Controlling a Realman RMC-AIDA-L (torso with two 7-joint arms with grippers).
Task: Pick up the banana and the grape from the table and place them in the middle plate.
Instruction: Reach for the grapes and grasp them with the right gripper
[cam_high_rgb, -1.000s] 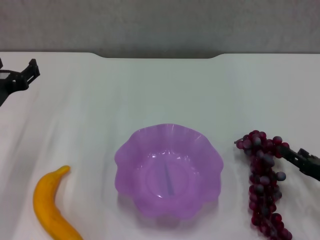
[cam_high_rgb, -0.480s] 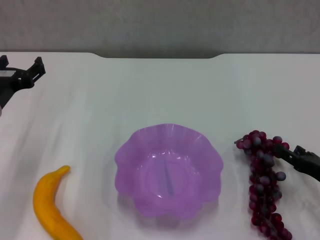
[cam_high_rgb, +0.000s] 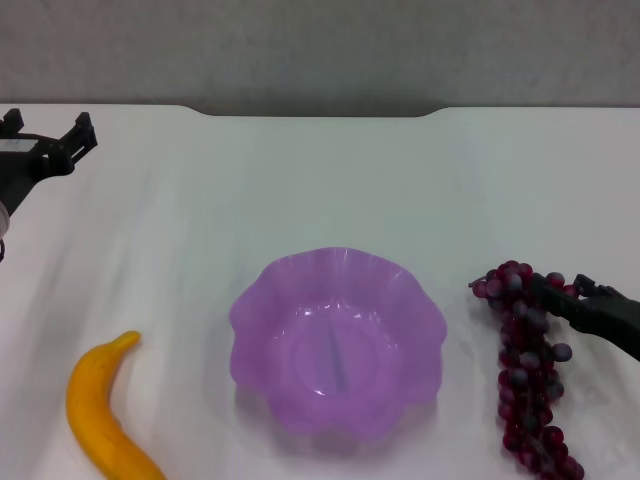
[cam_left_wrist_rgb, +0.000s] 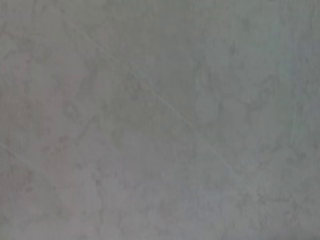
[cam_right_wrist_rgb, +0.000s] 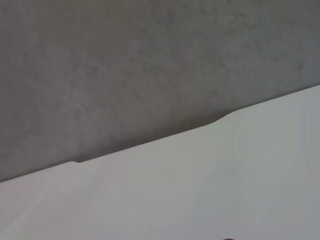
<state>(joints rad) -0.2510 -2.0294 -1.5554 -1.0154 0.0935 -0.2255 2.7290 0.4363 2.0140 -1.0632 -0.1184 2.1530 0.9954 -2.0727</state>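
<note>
The left gripper (cam_high_rgb: 45, 135) is held near the table's (cam_high_rgb: 300, 180) far left corner, its two dark fingers spread apart and pointing toward the far edge, with nothing between them. The right gripper (cam_high_rgb: 570, 295) reaches in from the table's right edge, low over the surface, its dark fingers pointing toward the left side and lying against the upper part of the grape (cam_high_rgb: 528, 370). They are open, not closed on it.

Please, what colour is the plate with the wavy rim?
The middle plate is translucent purple, seen best in the head view.
</note>
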